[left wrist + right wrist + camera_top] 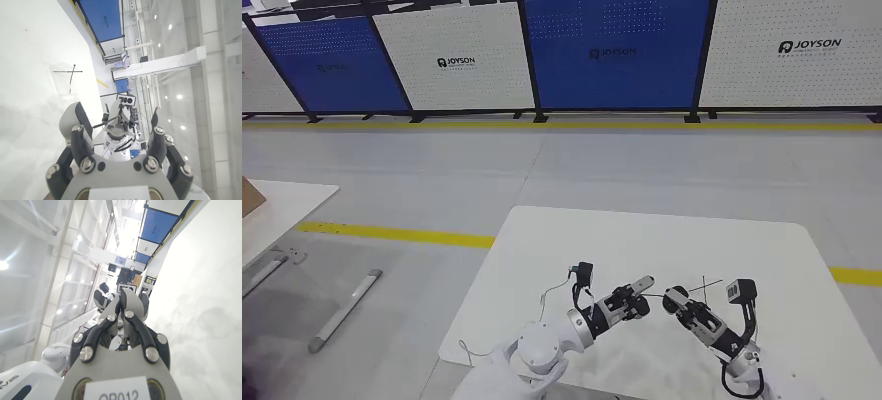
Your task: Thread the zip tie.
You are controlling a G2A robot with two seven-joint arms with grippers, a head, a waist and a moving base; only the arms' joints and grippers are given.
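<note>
Zip tie (104, 122) sits pinched in my right tool (122, 292), its free end held out to my spread left tool (117, 108) for grasping.

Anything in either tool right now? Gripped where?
Right tool pinches a zip tie near one end; which end, cannot tell. Left tool open, holding nothing.

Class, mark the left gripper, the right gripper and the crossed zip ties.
left gripper (117, 108), left wrist view, between open fingertips
right gripper (122, 291), right wrist view, at shut fingertips
zip ties (72, 71), left wrist view, their crossing
</note>
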